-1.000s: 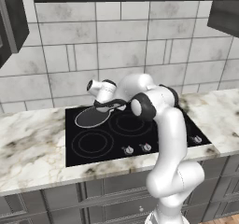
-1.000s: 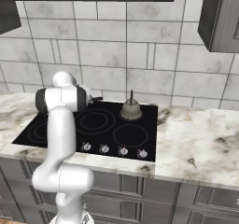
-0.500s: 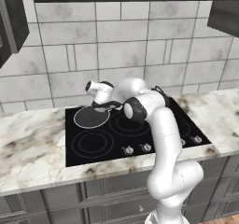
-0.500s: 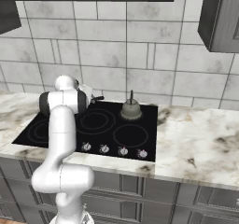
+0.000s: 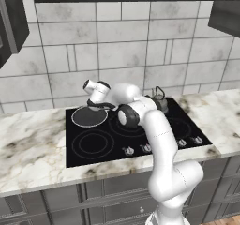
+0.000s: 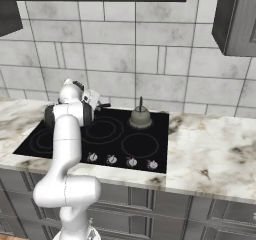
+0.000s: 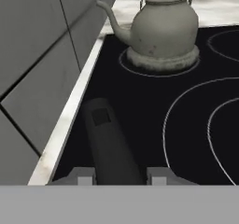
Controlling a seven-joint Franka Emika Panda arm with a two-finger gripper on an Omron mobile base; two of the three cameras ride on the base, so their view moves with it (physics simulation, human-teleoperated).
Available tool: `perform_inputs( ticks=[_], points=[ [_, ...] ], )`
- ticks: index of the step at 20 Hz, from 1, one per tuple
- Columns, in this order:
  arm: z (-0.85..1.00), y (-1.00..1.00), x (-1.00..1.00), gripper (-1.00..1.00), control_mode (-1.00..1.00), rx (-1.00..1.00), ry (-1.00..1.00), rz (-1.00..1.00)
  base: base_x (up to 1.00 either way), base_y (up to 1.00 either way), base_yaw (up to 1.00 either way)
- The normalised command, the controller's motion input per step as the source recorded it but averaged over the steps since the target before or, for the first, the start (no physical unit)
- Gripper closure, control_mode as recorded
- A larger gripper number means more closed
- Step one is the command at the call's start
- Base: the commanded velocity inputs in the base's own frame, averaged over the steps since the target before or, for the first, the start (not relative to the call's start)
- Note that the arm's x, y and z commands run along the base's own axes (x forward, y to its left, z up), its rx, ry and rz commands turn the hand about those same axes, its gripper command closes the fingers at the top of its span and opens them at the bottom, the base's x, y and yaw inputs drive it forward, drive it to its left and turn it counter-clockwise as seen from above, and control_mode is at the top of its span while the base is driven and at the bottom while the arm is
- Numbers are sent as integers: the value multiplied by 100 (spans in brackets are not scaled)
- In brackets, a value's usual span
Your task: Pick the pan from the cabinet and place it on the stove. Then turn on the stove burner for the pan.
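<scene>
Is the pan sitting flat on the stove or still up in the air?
Flat on the stove: the pan lies level on the black glass at the rear left, its handle between the hand's fingertips.

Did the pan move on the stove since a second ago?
No. In the left base view the pan sits on the same back-left ring of the stove, below the same wall tiles, as a second ago.

You are looking at a marble counter (image 5: 33, 149) carrying a black glass stove (image 5: 108, 142) set flush into it. The pan (image 5: 89, 117) is sitting on the stove's back left ring, its handle (image 7: 109, 143) pointing toward the kettle (image 7: 161, 29), which is resting on the back right ring beside the tiled wall. Silver knobs (image 6: 120, 160) are lining the stove's front edge.
</scene>
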Motion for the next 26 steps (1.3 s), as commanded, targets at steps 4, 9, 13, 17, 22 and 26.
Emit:
perform_inputs(
  ticks=[4,9,13,17,22,26],
  points=[
    [-37,25,10,100,-100,0,0,-13,0,0,0],
    [-29,3,1,-100,-100,0,0,-7,0,0,0],
    [-21,0,0,-100,-100,1,0,-1,0,0,0],
    [-6,0,-4,-100,-100,0,0,-2,0,0,0],
    [33,0,-36,-100,-100,-1,0,-7,0,0,0],
    [54,0,-64,-100,-100,-1,-4,-9,0,0,0]
  ],
)
